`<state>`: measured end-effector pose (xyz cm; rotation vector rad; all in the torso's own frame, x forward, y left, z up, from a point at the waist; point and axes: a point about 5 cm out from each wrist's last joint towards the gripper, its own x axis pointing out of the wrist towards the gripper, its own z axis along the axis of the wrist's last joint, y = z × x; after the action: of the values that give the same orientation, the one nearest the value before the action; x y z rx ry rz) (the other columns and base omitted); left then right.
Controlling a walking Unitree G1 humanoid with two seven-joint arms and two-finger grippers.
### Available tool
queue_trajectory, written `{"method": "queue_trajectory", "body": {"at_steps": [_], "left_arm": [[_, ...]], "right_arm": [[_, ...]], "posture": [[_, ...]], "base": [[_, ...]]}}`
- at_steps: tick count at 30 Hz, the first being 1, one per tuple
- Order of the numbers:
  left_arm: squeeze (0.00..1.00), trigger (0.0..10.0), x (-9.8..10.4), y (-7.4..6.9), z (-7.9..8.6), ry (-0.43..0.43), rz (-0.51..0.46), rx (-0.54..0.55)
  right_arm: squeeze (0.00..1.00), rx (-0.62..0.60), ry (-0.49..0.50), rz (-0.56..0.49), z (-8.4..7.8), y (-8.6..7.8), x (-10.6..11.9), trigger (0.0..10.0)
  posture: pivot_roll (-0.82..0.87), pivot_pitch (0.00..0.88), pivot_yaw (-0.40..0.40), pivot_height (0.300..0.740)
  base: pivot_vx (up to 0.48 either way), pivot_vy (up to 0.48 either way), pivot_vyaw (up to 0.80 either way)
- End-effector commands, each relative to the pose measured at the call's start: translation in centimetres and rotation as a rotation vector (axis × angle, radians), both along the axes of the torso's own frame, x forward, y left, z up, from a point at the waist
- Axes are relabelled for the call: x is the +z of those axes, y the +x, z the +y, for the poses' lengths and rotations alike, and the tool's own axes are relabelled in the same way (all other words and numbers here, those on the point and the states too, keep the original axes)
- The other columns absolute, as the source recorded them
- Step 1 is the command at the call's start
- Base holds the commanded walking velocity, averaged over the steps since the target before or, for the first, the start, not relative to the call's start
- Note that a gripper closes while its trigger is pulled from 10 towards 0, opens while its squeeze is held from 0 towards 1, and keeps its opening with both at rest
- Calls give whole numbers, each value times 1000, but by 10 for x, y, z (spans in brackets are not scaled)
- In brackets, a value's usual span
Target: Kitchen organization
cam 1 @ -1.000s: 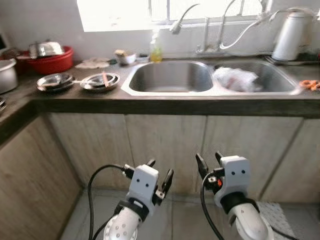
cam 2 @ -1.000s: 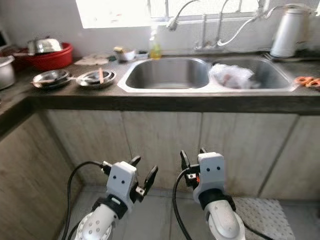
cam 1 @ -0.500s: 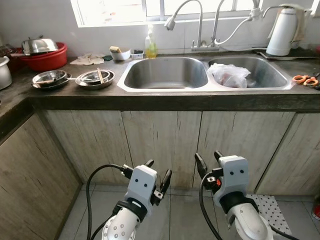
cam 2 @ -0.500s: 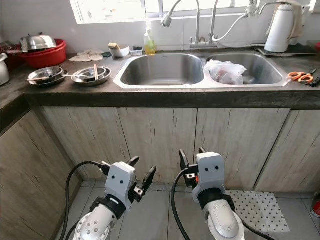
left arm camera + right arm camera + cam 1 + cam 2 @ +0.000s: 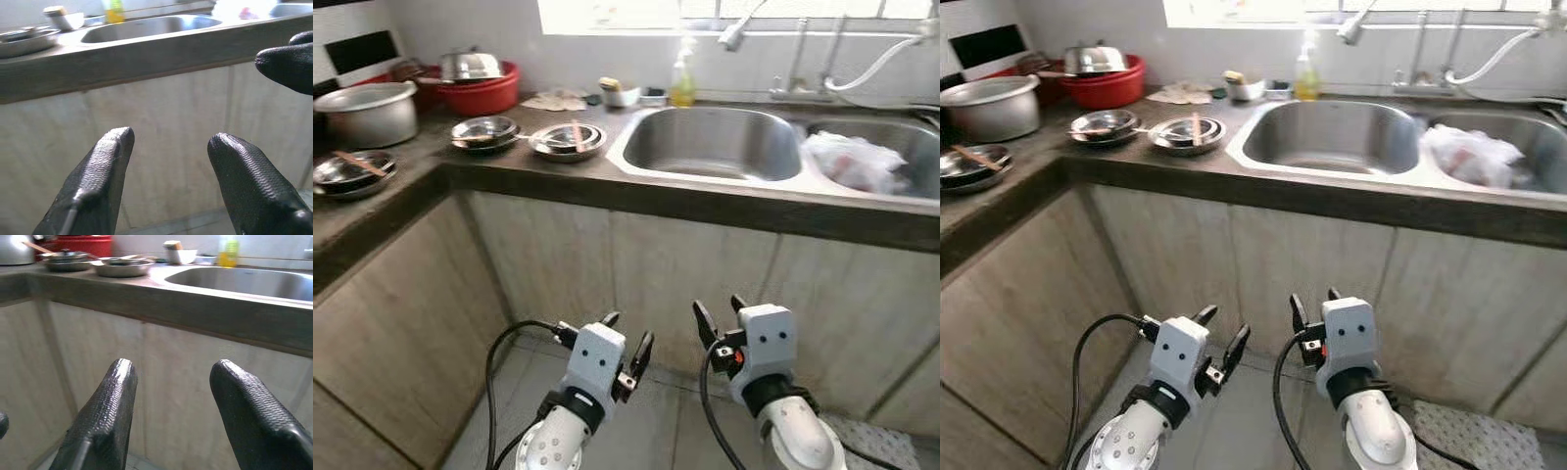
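Head views: the camera has swung left since a moment ago, bringing the steel plates point(image 5: 567, 140) and pot point(image 5: 368, 111) on the counter point(image 5: 538, 168) well beyond both jaws.

Wrist views: left jaws point(image 5: 168, 142) and right jaws point(image 5: 171, 369) stand apart, empty, facing the cupboard doors point(image 5: 161, 147).

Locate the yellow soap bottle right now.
In the left eye view the yellow soap bottle stands at the counter's back, just behind the left sink basin, beside the small white bowl.
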<state>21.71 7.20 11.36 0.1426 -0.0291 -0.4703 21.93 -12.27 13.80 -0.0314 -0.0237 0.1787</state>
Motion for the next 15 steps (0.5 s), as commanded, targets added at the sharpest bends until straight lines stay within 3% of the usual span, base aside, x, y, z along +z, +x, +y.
{"method": "queue_trajectory", "body": {"at_steps": [1,15], "left_arm": [[0,10000,-1,1,0,12,0,2],[0,10000,0,2,0,12,-2,5]], "right_arm": [[0,2,-1,-12,1,1,1,10000],[0,1,-2,-18,1,1,2,10000]], "posture": [[-44,0,4,740],[-42,0,3,740]], "base": [[300,0,800],[300,0,800]]}}
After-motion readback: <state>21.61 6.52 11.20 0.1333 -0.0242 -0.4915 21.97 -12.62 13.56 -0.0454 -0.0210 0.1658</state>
